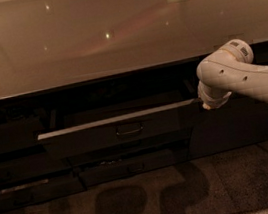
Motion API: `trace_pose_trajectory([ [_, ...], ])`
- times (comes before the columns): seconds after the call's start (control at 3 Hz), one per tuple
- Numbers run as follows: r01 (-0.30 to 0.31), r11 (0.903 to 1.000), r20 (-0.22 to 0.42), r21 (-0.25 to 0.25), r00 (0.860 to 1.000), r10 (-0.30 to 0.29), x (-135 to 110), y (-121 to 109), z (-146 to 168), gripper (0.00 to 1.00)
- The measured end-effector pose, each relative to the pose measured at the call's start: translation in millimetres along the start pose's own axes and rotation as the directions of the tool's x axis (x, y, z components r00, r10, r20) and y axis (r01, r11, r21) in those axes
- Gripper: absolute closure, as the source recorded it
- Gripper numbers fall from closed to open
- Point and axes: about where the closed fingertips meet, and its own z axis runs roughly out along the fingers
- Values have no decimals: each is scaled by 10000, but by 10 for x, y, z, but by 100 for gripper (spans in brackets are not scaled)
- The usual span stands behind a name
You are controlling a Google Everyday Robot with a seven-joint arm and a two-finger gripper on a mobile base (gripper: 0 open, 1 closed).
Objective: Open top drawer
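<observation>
One top drawer (117,132) standing partly out; one gripper (206,103) at its right end, grip state: cannot tell.

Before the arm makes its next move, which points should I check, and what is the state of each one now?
1. Top drawer pulled out: ok, its front stands forward, with the top edge showing.
2. Drawer fully open: cannot tell, the inside is dark.
3. Handle free: ok, nothing touches it.
4. Gripper away from the handle: ok, it is by the drawer front's right end.
</observation>
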Motion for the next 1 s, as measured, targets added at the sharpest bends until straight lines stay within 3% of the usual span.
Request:
trace_pose_trajectory([
  [0.67, 72, 10000, 20, -10, 10000, -72, -3, 66, -28, 100],
  [1.0, -206, 9998, 372, -61, 9991, 208, 28, 51, -10, 100],
])
